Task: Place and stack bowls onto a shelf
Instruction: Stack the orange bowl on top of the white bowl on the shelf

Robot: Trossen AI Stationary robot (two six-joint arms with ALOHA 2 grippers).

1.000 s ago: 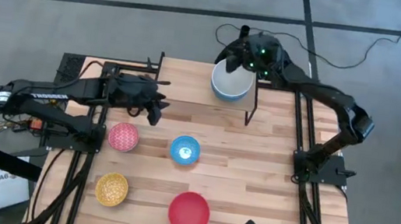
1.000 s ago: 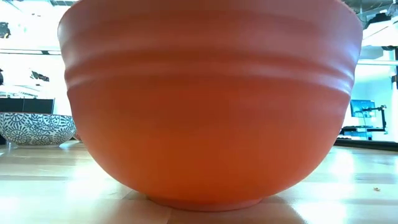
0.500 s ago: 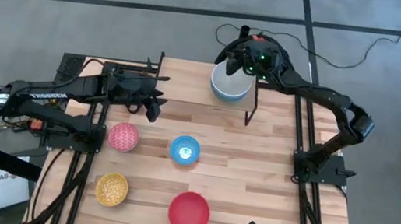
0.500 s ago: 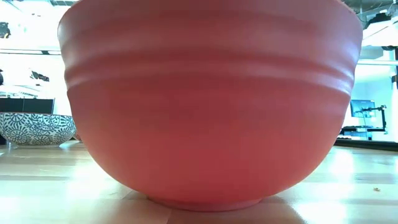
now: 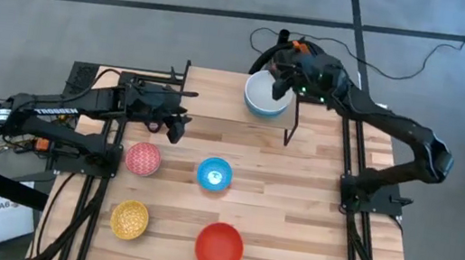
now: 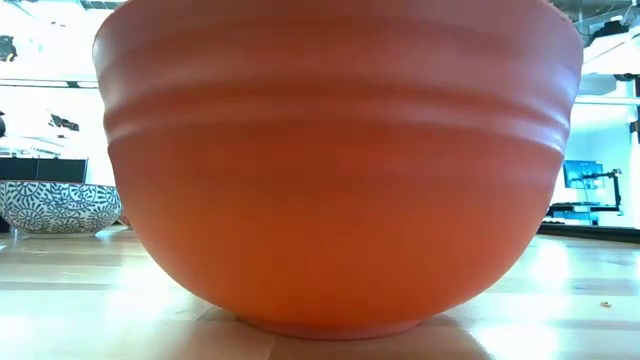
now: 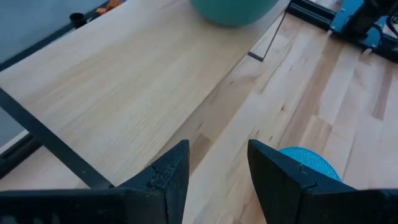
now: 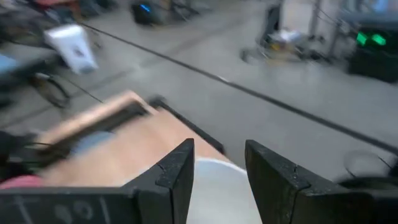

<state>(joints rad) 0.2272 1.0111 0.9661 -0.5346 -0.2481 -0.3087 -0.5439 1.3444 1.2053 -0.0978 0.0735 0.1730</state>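
my right gripper (image 5: 283,71) hangs open and empty over the stacked bowls (image 5: 266,97) on the shelf (image 5: 219,96) at the tabletop's far edge. i should lift straight clear, not nudging the stack. left gripper (image 5: 176,126) waits open.

No legible text, label, brand, number or sign anywhere in these views, except a few letters on the white box left of the table.

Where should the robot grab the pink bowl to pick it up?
Probably by its rim, coming straight down from above. The pink patterned bowl sits upright and open-side up, apart from the other bowls, so one finger can go inside and one outside. The left gripper is nearest.
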